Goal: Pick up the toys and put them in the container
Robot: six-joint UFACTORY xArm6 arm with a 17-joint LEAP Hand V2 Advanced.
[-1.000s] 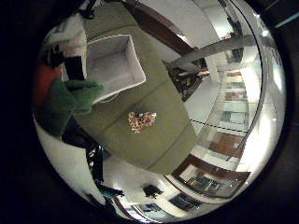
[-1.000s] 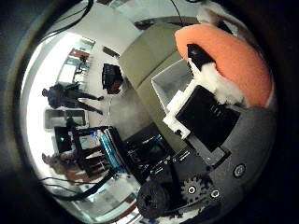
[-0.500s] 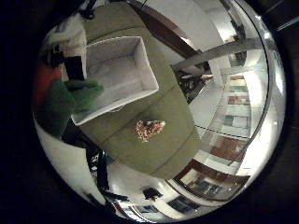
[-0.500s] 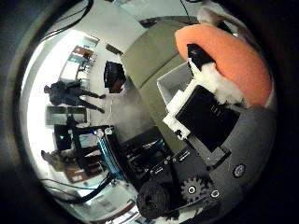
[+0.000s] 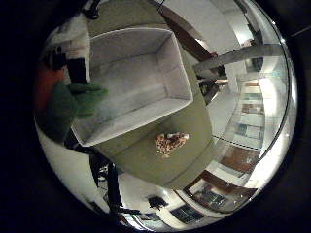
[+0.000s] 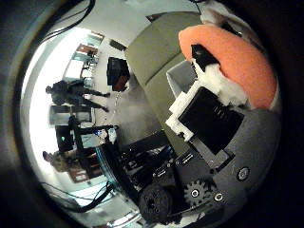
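Note:
My hand is curled round a plush toy with an orange body, white fluff and a green part. The toy is held above the near rim of an open white container, whose inside shows nothing. The container stands on an olive-green table. A second toy, small and spotted brown and cream, lies on the table just outside the container's long wall.
The table's edge runs close behind the spotted toy, with floor beyond. A black monitor and dark equipment racks stand on the floor beside the table.
The camera has come closer to the container, which now fills more of the view. The orange and green toy stays in my hand. The spotted toy has not moved on the table.

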